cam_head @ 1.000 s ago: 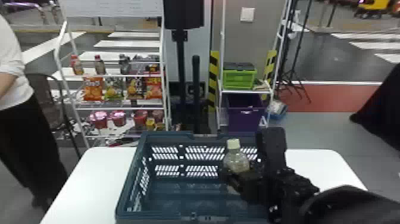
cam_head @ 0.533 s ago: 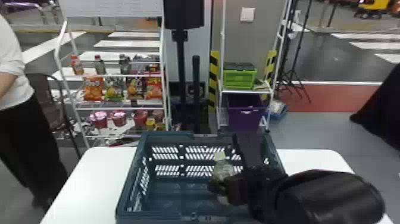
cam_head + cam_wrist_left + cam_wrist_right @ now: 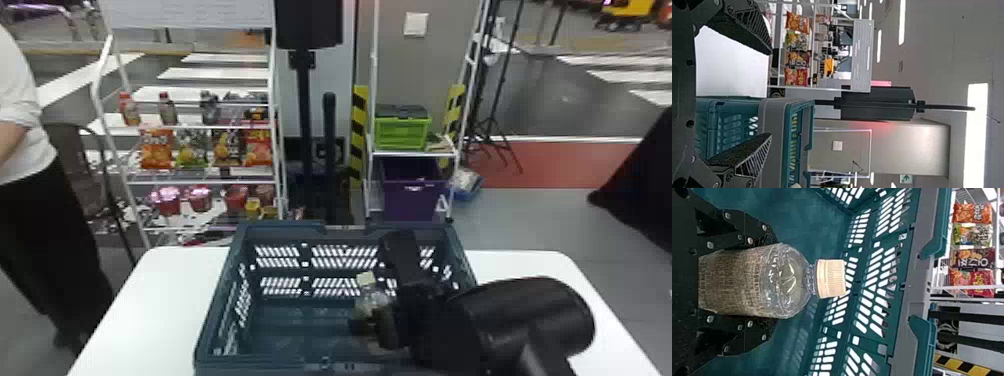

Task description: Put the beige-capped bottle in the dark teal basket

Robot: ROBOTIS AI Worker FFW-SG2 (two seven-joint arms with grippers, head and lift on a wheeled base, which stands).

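Observation:
My right gripper (image 3: 372, 325) is low inside the dark teal basket (image 3: 345, 366), right of its middle, shut on the beige-capped bottle (image 3: 371, 301), which leans slightly with its cap up. In the right wrist view, the gripper (image 3: 746, 282) has a finger on either side of the clear bottle (image 3: 785, 282), whose body has a patterned label; the basket's slotted wall (image 3: 875, 278) stands beyond the cap. My left gripper (image 3: 770, 94) is open in the left wrist view, with nothing between its fingers, outside the basket (image 3: 801, 145).
The basket stands on a white table (image 3: 165, 295). Behind it are a snack rack (image 3: 200, 127) with bottles, bags and cups, a black post (image 3: 305, 115), and a shelf holding a green crate (image 3: 402, 132) and a purple bin (image 3: 412, 200).
The right gripper has moved left and lower into the basket, carrying the bottle, which has sunk and tipped slightly. The right forearm has swung further into the head view. The basket has kept its place.

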